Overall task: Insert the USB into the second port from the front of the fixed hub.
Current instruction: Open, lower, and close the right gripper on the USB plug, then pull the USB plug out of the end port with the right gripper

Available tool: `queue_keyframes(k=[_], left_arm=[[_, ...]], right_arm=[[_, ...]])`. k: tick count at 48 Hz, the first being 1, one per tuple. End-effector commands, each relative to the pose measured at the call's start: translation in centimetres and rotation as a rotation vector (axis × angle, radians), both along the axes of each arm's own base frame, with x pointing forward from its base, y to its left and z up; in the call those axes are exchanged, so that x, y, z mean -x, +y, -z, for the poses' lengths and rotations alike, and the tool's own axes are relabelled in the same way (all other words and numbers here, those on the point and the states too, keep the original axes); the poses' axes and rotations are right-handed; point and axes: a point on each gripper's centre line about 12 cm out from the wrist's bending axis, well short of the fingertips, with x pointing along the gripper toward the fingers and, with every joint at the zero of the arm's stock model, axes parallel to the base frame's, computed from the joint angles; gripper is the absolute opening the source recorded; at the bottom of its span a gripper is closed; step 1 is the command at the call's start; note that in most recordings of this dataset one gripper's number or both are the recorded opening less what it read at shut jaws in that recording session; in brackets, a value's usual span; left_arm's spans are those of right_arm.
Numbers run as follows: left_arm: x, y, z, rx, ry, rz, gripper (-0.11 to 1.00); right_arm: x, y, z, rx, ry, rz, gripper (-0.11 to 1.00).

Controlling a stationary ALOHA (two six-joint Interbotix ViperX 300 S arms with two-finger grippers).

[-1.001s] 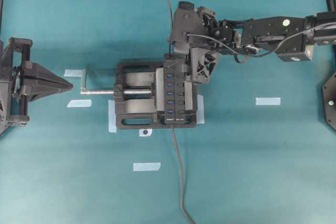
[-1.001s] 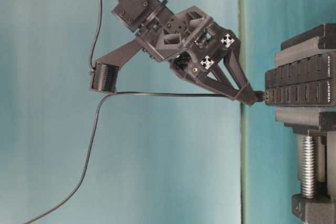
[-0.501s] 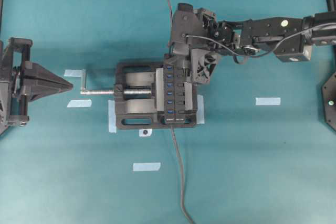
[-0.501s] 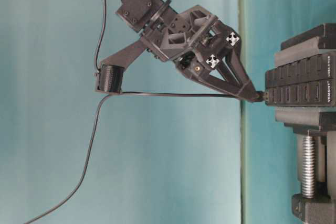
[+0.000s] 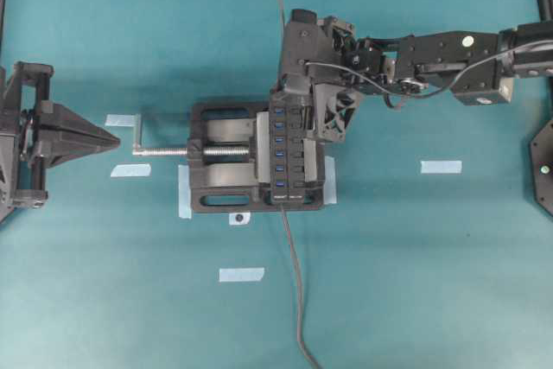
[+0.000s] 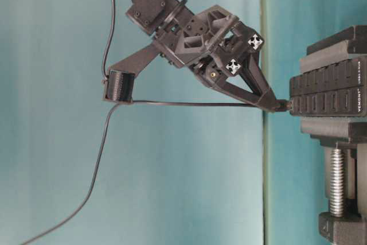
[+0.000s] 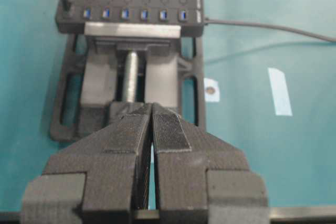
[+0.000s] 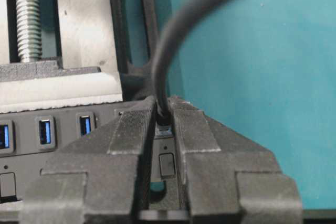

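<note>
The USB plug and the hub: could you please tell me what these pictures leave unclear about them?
- Which port the USB is at: in the right wrist view the right hand covers that stretch of the fixed hub.
- How deep the plug sits: too small in the table-level view.
- Far ports: hidden under the hand overhead.

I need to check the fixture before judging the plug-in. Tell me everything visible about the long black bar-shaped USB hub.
The long black bar-shaped USB hub looks like matte plastic, with a row of blue-tongued ports beside black buttons. It lies level, clamped in the black vise, its own dark cable leaving one end. At the other end the right gripper pinches the small black USB plug against it.
</note>
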Motion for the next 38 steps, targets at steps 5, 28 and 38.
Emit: queue_keyframes(k=[5, 28, 38], left_arm=[[-0.2, 0.0, -0.4, 0.000, -0.012, -0.002, 0.00], [-0.2, 0.0, -0.4, 0.000, -0.012, -0.002, 0.00], [-0.2, 0.0, -0.4, 0.001, -0.011, -0.002, 0.00]], right_arm=[[-0.6, 0.1, -1.6, 0.004, -0.046, 0.000, 0.10], [-0.7, 0.2, -2.6, 0.007, -0.072, -0.002, 0.09], [-0.7, 0.4, -4.1, 0.014, -0.101, -0.007, 0.09]])
